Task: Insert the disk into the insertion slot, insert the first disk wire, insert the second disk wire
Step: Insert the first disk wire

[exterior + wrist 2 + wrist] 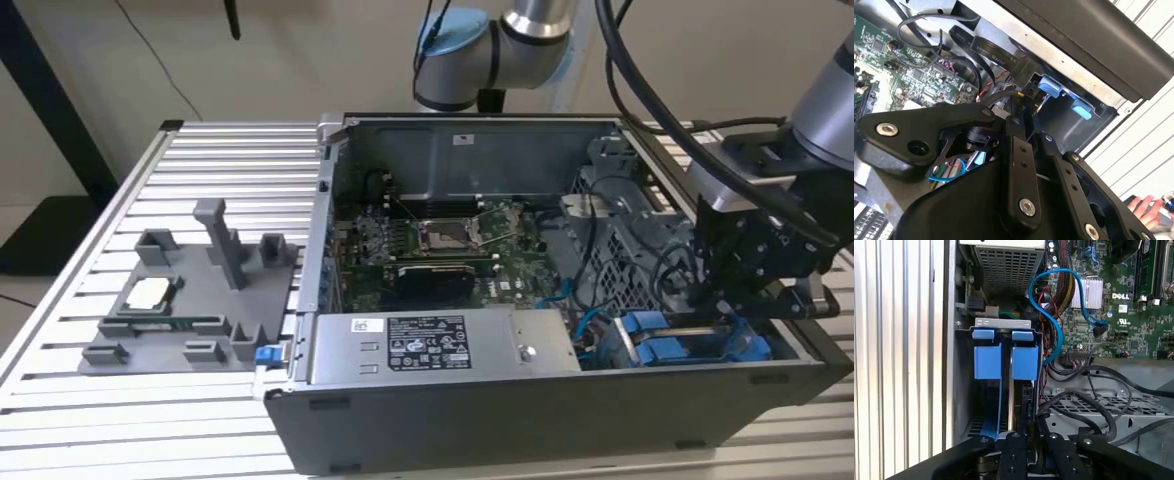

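Disk (pixel 1023 362): seated in insertion slot (pixel 963 390), just ahead of the fingers (pixel 1015 447). Gripper (pixel 1027 426): fingers closed, apparently pinching a black disk wire (pixel 999 95) at the disk's edge. Wiring judged unfinished.

The table (pixel 200 160) is ribbed aluminium with a dull, brushed sheen. The computer case (pixel 534 425) is matt dark grey metal. The power-supply box (pixel 441 345) is bare silvery sheet metal with a paper label. The disk carrier frame (pixel 1024 362) is smooth bright blue plastic, and the fixture tray (pixel 160 345) is matt grey plastic.
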Tool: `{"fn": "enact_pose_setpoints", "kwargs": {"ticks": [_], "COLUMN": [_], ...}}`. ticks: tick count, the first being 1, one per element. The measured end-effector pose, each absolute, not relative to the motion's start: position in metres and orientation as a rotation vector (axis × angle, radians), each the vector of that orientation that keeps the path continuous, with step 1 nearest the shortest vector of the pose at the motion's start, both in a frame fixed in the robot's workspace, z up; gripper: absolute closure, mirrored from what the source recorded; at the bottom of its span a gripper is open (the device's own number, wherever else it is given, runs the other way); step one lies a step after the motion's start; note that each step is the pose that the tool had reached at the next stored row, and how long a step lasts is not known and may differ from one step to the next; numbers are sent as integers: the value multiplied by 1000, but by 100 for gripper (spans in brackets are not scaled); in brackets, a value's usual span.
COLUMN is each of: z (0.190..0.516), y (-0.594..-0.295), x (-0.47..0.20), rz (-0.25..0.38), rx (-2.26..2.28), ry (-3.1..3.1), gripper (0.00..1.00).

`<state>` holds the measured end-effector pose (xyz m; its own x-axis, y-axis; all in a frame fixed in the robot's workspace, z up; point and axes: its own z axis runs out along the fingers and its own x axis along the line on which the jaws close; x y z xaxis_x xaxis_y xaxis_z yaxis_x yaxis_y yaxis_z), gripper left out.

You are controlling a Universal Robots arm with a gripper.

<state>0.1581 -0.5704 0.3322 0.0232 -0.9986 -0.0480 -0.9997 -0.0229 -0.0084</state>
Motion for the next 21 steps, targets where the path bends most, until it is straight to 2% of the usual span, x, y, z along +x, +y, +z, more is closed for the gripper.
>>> {"fn": "enact_pose_setpoints", "kwargs": {"ticks": [4, 5, 21], "z": [332, 332, 396], "y": [-570, -570, -570], "x": [158, 158, 158], "rz": [45, 45, 46], "rx": [-2218, -2218, -2213], "ry": [2167, 2168, 2168], "gripper": [80, 74, 74]}}
